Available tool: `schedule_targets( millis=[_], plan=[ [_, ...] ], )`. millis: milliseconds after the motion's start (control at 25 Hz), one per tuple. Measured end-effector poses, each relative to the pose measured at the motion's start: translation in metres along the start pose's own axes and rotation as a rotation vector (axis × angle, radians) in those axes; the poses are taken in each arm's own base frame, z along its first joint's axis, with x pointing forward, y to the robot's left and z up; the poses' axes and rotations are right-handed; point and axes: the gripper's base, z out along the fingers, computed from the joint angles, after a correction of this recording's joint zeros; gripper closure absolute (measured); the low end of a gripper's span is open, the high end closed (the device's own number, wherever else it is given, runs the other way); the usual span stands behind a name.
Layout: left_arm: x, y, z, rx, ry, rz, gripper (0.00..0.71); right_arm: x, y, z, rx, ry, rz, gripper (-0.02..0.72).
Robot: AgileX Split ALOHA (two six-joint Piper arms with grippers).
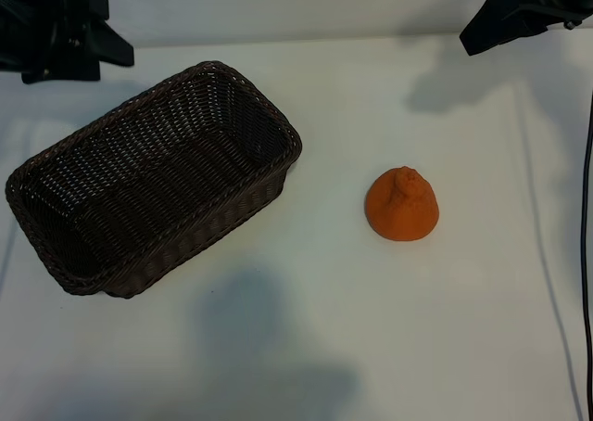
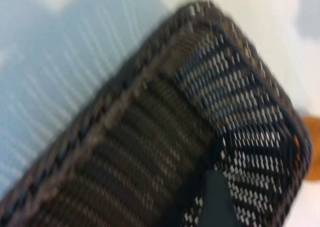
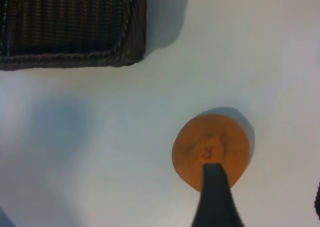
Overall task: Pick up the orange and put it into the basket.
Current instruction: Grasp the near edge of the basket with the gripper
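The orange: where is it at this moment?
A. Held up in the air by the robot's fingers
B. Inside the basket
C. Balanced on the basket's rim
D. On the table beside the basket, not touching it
D. In the exterior view the orange sits on the white table, with bare tabletop between it and the basket, which has nothing in it.

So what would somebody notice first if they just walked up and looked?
Probably the bright orange, sitting alone on the white table with its bumpy knob pointing up. Next, the big dark woven basket lying slantwise on the other side, apart from it and with nothing inside. Both black grippers hang high in the far corners, holding nothing.
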Motion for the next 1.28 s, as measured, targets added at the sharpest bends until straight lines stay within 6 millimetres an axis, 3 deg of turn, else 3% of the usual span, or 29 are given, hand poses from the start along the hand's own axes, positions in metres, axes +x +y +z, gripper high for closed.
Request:
schedule_targets(
  millis=[400,1280],
  plan=[
    [-0.0079,0.0024,-0.0004,-0.027,-0.087,-0.001,0.190,0.0000,0.0000,0.0000,0.000,0.000,0.000,0.241],
    [-0.0021,0.0002,0.0000,-0.002,-0.023,-0.045,0.190,0.0000,0.0000,0.0000,0.000,0.000,0.000,0.241]
  ],
)
